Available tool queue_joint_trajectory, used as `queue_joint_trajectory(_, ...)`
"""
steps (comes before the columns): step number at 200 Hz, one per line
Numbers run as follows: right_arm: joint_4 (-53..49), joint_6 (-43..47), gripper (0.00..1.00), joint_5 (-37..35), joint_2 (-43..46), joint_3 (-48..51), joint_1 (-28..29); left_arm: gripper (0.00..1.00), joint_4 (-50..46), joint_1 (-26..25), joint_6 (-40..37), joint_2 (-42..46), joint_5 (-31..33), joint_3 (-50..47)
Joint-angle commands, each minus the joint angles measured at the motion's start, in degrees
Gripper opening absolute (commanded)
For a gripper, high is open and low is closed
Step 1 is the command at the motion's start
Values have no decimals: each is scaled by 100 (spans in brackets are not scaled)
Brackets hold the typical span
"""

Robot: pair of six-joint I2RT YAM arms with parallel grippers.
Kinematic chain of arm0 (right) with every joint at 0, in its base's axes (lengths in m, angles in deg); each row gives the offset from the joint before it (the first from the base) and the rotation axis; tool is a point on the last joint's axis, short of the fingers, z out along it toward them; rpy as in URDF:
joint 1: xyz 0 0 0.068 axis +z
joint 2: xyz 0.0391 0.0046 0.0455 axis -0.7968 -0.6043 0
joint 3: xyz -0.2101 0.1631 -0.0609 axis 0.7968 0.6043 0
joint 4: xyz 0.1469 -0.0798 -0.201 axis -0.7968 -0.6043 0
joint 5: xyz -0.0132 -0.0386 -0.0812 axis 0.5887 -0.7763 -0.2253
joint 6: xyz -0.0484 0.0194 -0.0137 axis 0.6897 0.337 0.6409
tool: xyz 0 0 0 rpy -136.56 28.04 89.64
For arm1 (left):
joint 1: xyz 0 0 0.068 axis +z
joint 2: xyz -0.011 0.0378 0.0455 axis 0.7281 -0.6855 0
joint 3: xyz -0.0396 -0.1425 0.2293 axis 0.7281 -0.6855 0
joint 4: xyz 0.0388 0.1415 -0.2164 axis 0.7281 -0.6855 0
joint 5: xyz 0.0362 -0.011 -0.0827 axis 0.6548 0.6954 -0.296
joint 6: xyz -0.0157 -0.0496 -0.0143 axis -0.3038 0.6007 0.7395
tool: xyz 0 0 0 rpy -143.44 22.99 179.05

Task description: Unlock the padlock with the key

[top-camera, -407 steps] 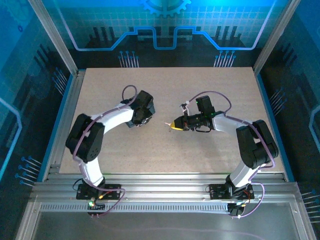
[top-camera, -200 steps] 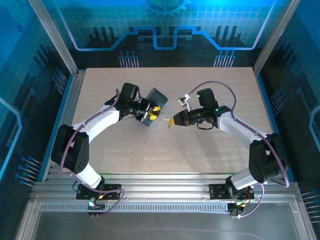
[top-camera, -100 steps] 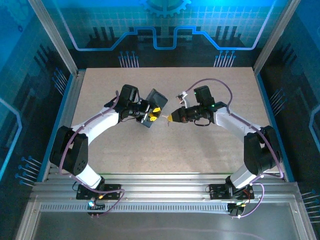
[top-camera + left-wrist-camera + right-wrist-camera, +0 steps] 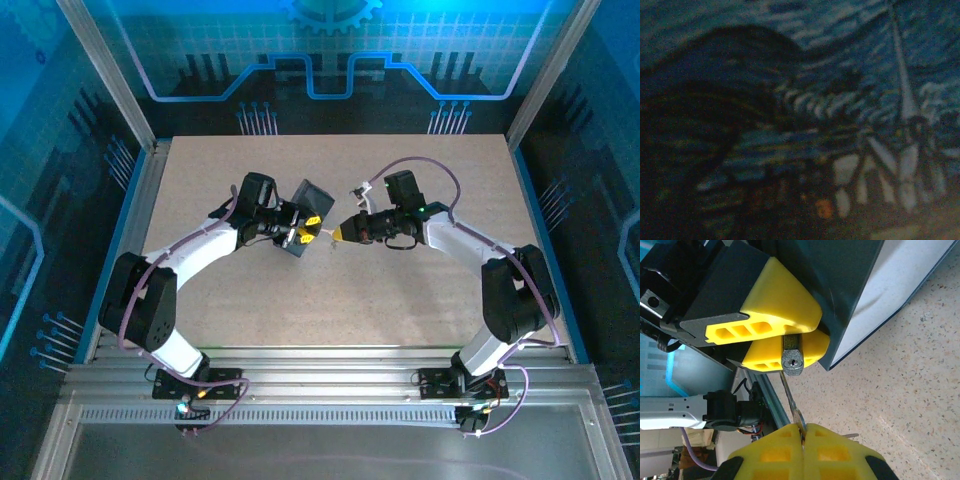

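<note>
The small padlock (image 4: 792,360) sits clamped between the yellow fingers (image 4: 775,300) of my left gripper (image 4: 304,229), its keyhole facing the right wrist camera. The dark blue swirl-patterned tin (image 4: 313,196) hangs tilted right behind the lock, and its blurred pattern (image 4: 840,100) lies close to the left wrist camera. My right gripper (image 4: 802,432) is shut on the bow of the key (image 4: 790,395). The key's blade points up at the padlock, with its tip at the lock's lower edge, just left of the keyhole. Seen from above, the right gripper (image 4: 342,234) stands a short way right of the left one.
Both arms meet above the middle of the speckled table (image 4: 400,300). Metal frame rails (image 4: 300,352) run along the near edge, and the blue enclosure walls (image 4: 560,80) stand around the table's other sides.
The right gripper has crept left with the key, closing the gap to the padlock. The left arm, which earlier lifted the tin and lock, is now almost still.
</note>
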Motion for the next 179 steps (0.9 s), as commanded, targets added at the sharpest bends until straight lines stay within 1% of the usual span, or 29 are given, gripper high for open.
queue_joint_trajectory(1,82,-61,0,22,-114,-193,101,0,381,37,-3,297,-145,-2)
queue_joint_trajectory(91,206,-141,0,-13,-235,-140,143,0,406,29,26,294,-86,-1)
queue_joint_trajectory(179,646,-462,0,12,-251,-51,132,0,440,25,57,274,-125,-16)
